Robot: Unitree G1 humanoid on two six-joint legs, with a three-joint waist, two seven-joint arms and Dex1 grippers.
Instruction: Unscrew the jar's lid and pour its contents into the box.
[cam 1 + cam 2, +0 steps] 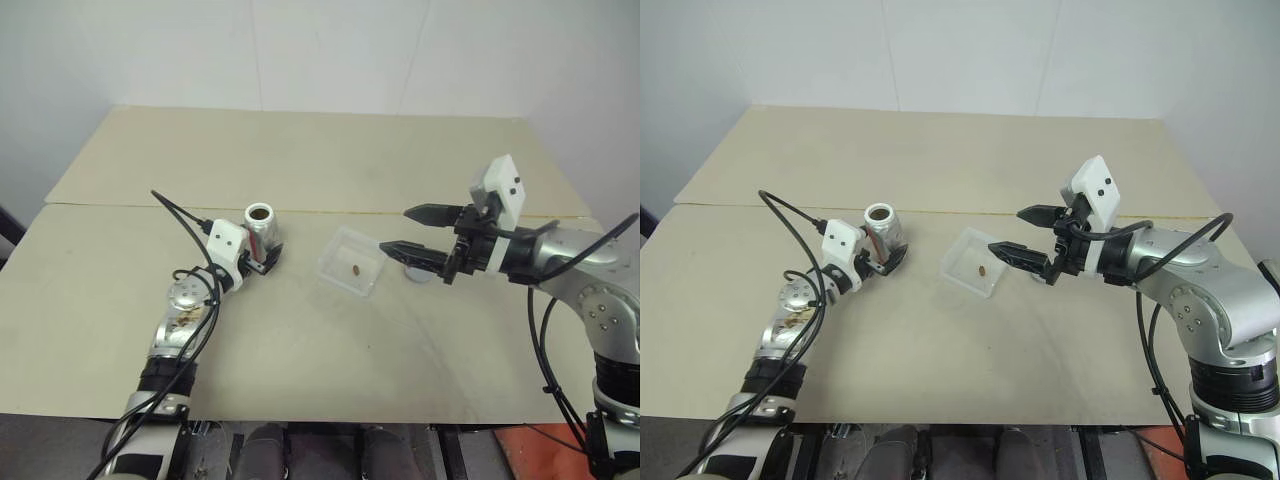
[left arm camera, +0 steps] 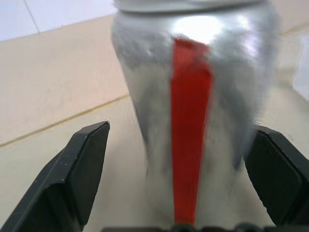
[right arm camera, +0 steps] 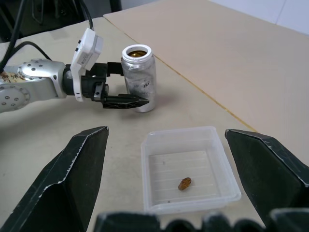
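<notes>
Jar [image 1: 262,228] stands upright on the tan table [image 1: 300,340], mouth open with no cap on, red stripe down its silvery side. Left gripper [image 1: 262,258] sits at the jar's base, fingers spread wide on either side of it; in the left wrist view there is a clear gap between the left black finger [image 2: 72,179] and the jar wall, so it holds nothing. Box [image 1: 351,260] lies flat on the table at about 3 o'clock from the jar, near but apart from it. Contents [image 1: 356,268], one small brown pellet, rests on the box floor, roughly central. Right gripper [image 1: 418,232] hovers above the table at 3 o'clock of the box, pointing toward it, fingers wide apart and empty; one fingertip reaches to just over the box's near edge. Lid [image 1: 418,271], a grey disc, lies on the table just under the right gripper's lower finger, at 3 o'clock of the box, partly hidden by that finger. A seam line runs across the table behind the jar and box.
</notes>
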